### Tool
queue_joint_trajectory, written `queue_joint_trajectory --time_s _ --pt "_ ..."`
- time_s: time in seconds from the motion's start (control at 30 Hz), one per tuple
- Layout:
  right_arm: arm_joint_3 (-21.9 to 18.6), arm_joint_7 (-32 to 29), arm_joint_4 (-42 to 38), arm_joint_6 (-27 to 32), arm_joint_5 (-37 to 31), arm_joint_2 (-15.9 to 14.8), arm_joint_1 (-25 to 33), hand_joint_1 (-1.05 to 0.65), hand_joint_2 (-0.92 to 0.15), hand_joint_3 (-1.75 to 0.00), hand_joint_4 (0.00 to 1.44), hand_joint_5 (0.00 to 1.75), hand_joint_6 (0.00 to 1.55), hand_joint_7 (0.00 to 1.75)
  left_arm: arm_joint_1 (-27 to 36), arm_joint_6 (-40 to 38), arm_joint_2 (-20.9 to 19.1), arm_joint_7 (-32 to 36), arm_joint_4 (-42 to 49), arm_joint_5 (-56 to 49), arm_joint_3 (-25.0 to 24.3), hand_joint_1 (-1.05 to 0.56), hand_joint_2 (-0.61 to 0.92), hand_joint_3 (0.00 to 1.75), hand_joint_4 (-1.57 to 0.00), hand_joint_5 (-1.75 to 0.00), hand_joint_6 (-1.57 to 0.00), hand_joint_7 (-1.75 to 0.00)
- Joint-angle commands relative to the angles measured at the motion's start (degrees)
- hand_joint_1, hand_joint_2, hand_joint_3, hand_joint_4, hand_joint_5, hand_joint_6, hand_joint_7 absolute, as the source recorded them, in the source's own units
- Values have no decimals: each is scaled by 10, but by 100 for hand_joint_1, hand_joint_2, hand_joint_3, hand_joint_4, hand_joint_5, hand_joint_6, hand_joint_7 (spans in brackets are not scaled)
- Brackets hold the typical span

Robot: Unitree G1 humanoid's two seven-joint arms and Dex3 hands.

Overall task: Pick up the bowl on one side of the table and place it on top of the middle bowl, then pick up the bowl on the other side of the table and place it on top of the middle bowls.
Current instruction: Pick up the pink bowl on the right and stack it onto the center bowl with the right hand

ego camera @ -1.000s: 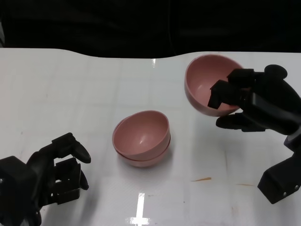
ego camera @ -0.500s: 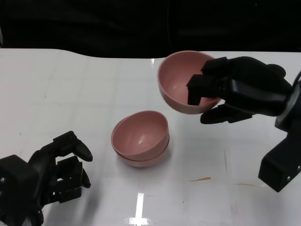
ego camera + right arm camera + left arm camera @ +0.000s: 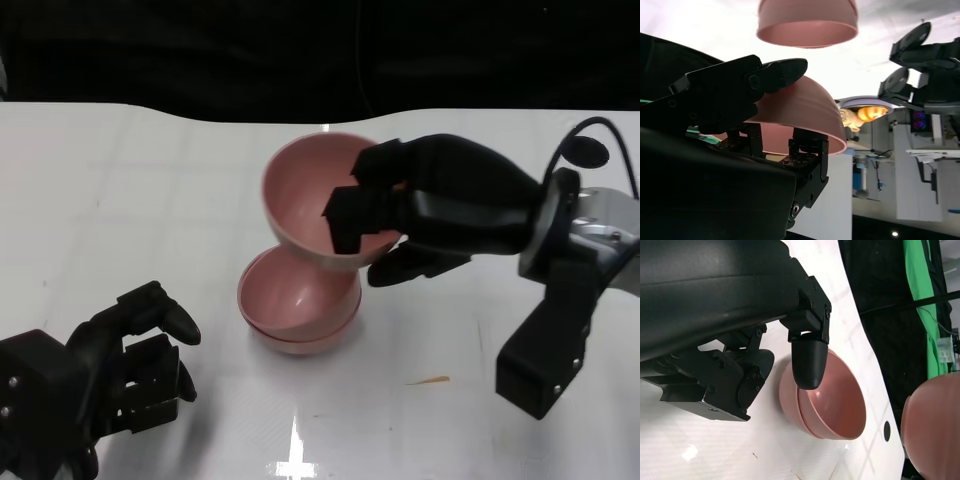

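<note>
The carried pink bowl (image 3: 315, 200) hangs tilted just above and behind the two nested bowls (image 3: 298, 305) mid-worktop (image 3: 150, 180), evidently lined up for stacking. The right hand (image 3: 425, 210) grips its near rim, fingers inside, thumb beneath, forearm reaching in from the right. The left hand (image 3: 125, 365) hovers over the worktop, fingers curled, holding nothing.

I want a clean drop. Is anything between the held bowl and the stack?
Nothing visible. The right hand holds the bowl tilted just above the stack, with only open space between them. The left hand sits well aside.
</note>
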State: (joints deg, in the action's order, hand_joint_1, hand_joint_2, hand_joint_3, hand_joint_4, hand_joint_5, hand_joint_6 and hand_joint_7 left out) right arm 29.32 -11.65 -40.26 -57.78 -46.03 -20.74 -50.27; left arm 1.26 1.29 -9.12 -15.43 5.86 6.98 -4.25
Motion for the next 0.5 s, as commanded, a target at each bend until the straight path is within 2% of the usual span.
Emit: queue_joint_trajectory --time_s 0.03,0.37,0.5 --pt "10 -11 -13 -1 -18 11 -19 -23 -88 -20 93 175 68 175 4 -5 -2 6 -2 -1 -2 28 76 118 -74 -175 -55 -175" --pt "33 -35 -64 8 -40 53 -29 -17 -82 -21 94 175 68 175 7 -24 -3 3 -8 4 -3 24 76 113 -67 -175 -51 -175" --pt "44 -65 -88 16 -58 63 -33 -17 -80 -21 93 175 67 175 8 -29 -4 4 -11 2 -2 23 76 112 -66 -175 -49 -175"
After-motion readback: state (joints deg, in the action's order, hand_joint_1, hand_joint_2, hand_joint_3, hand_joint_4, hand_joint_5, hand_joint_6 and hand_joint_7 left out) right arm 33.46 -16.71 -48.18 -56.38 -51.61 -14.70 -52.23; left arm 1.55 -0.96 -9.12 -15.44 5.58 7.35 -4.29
